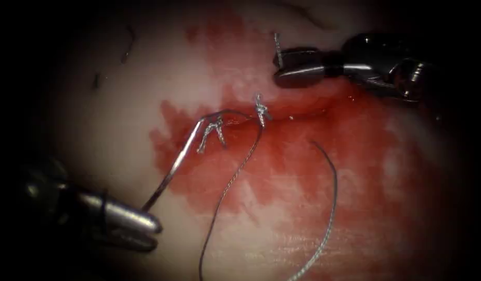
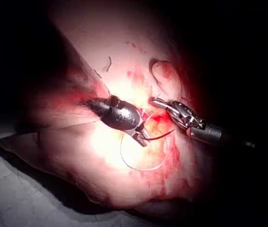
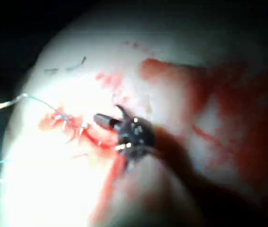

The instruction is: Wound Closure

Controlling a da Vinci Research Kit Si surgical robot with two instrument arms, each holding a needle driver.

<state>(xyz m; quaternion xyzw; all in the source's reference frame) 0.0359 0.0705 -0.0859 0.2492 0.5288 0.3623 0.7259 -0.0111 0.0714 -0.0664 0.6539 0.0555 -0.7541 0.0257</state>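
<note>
Left claw (image 1: 149, 229) grips one needle (image 1: 178, 158); right claw (image 1: 279, 65) is open at thread end (image 1: 277, 44); two knots.

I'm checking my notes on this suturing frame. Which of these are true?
1. The left tool holds the needle at its tail end. True; the tip reaches the cut, but whether it is in the tissue cannot be told.
2. The right tool holds the needle. False: its jaws are open at a short thread end.
3. Two knots sit along the cut. True.
4. The tissue is dry. False: red fluid spreads around the cut.
</note>
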